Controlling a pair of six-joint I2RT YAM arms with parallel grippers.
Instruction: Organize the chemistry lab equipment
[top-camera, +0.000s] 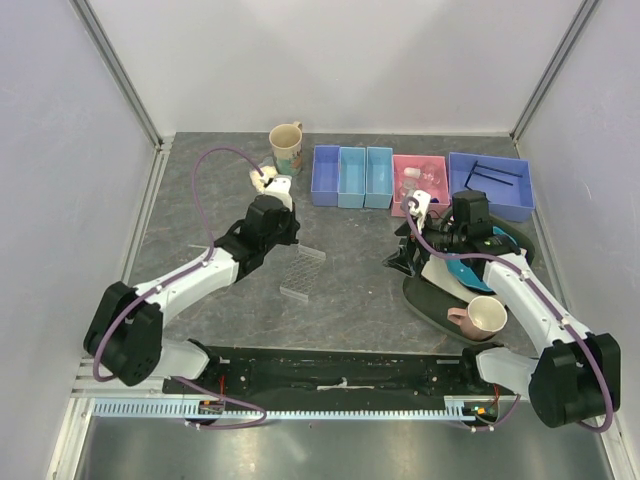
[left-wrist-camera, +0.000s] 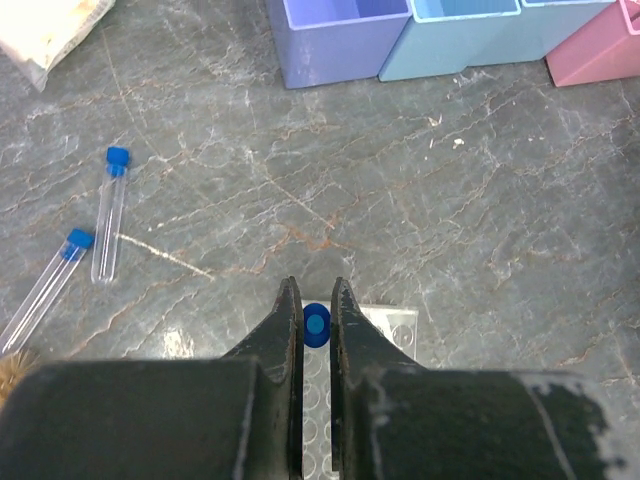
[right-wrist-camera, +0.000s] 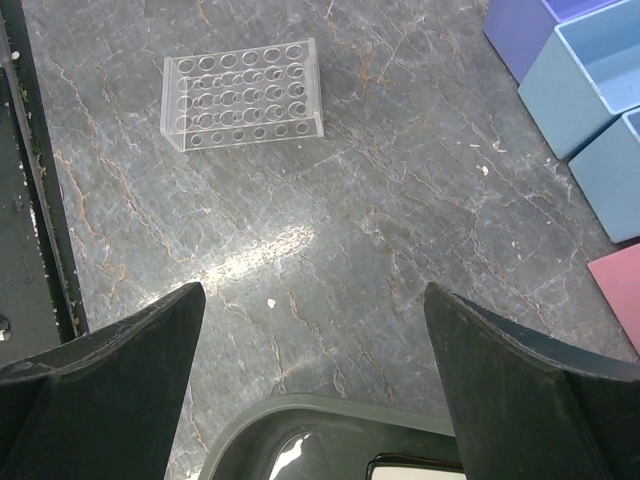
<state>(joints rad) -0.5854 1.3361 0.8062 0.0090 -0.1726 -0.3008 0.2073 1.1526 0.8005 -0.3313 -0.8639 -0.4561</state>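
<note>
Across the grey marbled desk (top-camera: 350, 310), from big to small. At front right, a dark oval tray (top-camera: 420, 300), with a blue plate (top-camera: 466, 272) and a pink mug (top-camera: 480, 318) on it. Along the back, a row of bins: purple bin (top-camera: 325, 178), two light blue bins (top-camera: 352, 178), pink bin (top-camera: 420, 190), wide blue bin (top-camera: 490, 198). Inside the wide blue bin, the black wire ring tripod (top-camera: 497, 176); inside the pink bin, small clear items (top-camera: 418, 174), too small to tell apart. Left of the bins, a cream mug (top-camera: 287, 147), upright. Near the desk's middle, the clear plastic tube rack (top-camera: 303, 272), well apart from the bins. Directly over one end of the rack, the left end effector (left-wrist-camera: 312, 290), pinched almost closed on a blue-capped tube (left-wrist-camera: 316, 326), seen cap-on between the fingers (left-wrist-camera: 288, 320); whether seated in a hole, cannot tell. Over bare desk just beside the tray's rim, the right end effector (right-wrist-camera: 312, 290), spread wide and holding nothing. Toward the back left, near the cream mug, the bag of pale powder (left-wrist-camera: 50, 35). Flat on the desk between bag and rack, two more loose tubes (left-wrist-camera: 110, 215), near each other but apart.
</note>
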